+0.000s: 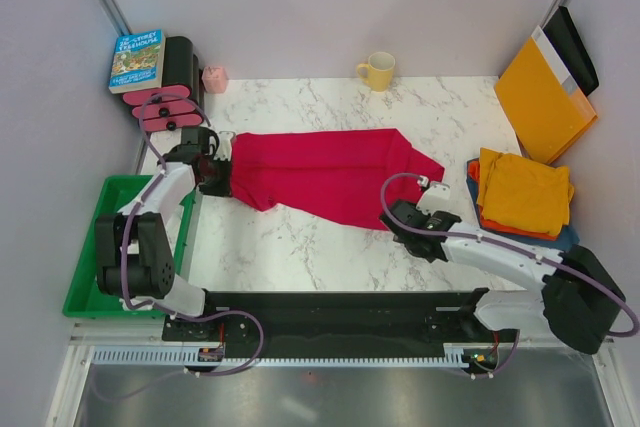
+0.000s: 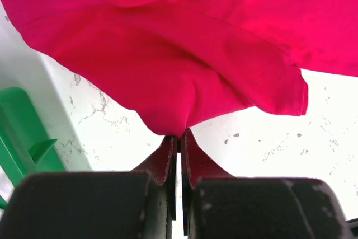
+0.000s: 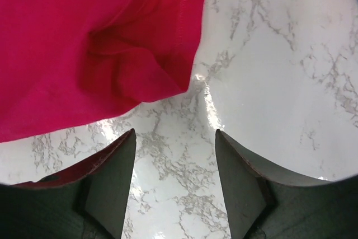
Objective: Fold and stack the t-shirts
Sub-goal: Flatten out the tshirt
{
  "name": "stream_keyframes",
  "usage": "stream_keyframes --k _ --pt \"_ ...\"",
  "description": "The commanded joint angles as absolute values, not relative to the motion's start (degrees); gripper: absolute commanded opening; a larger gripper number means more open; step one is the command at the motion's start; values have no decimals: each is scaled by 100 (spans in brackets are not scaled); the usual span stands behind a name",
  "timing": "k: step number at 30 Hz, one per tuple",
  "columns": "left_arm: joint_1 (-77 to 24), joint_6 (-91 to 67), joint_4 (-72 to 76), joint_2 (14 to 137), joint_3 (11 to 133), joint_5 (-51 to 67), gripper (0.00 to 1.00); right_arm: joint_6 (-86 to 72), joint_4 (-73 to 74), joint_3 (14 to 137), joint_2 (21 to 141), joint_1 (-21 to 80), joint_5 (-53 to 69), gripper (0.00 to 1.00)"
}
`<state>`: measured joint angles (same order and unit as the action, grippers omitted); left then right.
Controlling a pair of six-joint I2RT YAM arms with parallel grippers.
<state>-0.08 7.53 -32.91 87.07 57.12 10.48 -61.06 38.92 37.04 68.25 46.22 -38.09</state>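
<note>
A crimson red t-shirt (image 1: 330, 172) lies spread across the middle of the marble table. My left gripper (image 1: 222, 179) is shut on its left edge; the left wrist view shows the red cloth (image 2: 184, 54) pinched between the closed tips (image 2: 180, 136). My right gripper (image 1: 400, 217) is open and empty, just off the shirt's near right corner (image 3: 168, 76), above bare marble (image 3: 174, 138). A stack of folded shirts sits at the right: mustard-yellow (image 1: 523, 190) on top, orange-red and blue edges beneath.
An orange-yellow envelope (image 1: 543, 95) leans at the back right. A yellow mug (image 1: 378, 71) stands at the back. A green bin (image 1: 92, 247) sits at the left edge. A book (image 1: 137, 59) and pink-black holder (image 1: 172, 97) are back left.
</note>
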Motion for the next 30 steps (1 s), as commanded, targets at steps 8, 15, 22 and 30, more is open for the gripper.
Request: stream_keyframes --k 8,15,22,30 --pt "-9 730 -3366 8394 5599 1283 2 -5924 3331 4667 8042 4413 -4253 66" --pt "-9 729 -3366 8385 5590 1301 2 -5915 3243 4588 8419 4008 -4263 61" --pt "-9 738 -3366 8481 5616 1283 2 -5880 3032 4360 8710 3938 -4078 59" --pt "-9 712 -3366 8578 5634 1248 2 -5871 2821 4271 8983 3858 -3858 25"
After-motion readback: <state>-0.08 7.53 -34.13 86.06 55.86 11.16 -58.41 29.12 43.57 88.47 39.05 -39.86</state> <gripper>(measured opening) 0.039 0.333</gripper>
